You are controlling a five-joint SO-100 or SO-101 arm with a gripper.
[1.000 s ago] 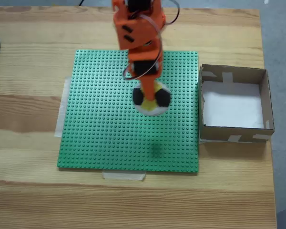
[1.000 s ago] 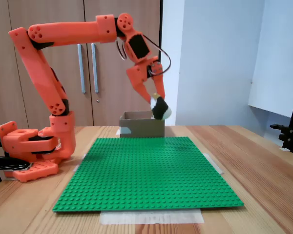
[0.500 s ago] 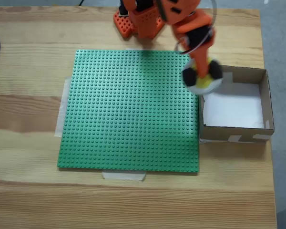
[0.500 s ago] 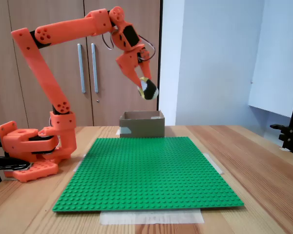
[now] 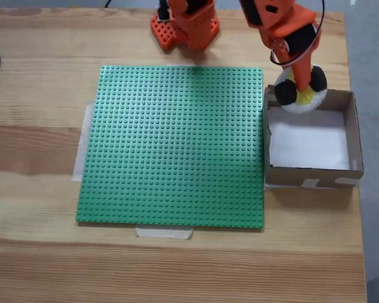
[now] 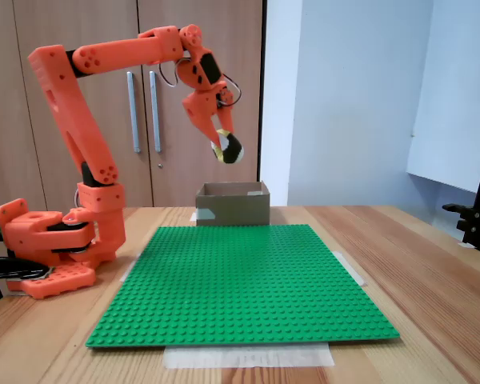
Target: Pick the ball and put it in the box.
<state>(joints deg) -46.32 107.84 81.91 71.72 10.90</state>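
The orange arm's fingers (image 5: 301,90) (image 6: 226,147) are clamped on the ball (image 5: 300,95) (image 6: 230,150), a small white, yellow and black ball that sits at their tips. In a fixed view from above, the ball hangs over the far wall of the box (image 5: 350,136), overlapping that wall and the far strip of the white bottom. In a fixed view from the side, the ball is held well above the box (image 6: 234,205), clear of its rim, with open air between the two.

The box is a shallow square of brown cardboard with pale tape strips on its walls. The visible part of its white bottom holds nothing; the part under the ball is hidden.

Seen from above, the box stands just beside the right edge of the green studded baseplate (image 5: 177,145) (image 6: 240,280), its left wall running along that edge. Its right wall reaches about to the right edge of the wooden surface (image 5: 38,189) (image 6: 416,256), and the grey floor (image 5: 372,63) lies beyond. The baseplate carries no objects, and tape strips (image 5: 164,232) show at its near and left edges. The arm's base (image 5: 184,28) (image 6: 52,248) stands on the surface beyond the baseplate's far edge. In the side view, wooden cupboard doors (image 6: 136,120) stand behind the arm.
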